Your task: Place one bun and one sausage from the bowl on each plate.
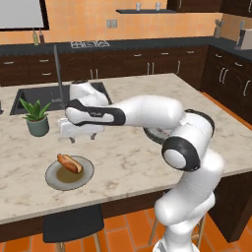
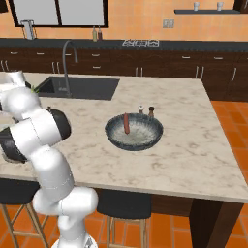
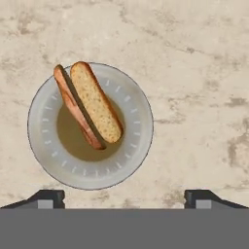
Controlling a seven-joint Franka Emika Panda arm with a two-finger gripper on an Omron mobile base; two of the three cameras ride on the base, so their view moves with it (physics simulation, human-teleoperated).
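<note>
gripper (image 3: 124,197) jaws wide, empty | only a bun (image 3: 96,101) on olive-brown plate (image 3: 136,146) | no legible writing

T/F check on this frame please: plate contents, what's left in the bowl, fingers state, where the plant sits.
1. The olive-brown plate holds only a bun. True.
2. The fingers grip the bun. False: they stand open above the plate, holding nothing.
3. The dark bowl holds one sausage. True.
4. The potted plant stands inside the sink. False: it stands on the counter, beside the sink.
</note>
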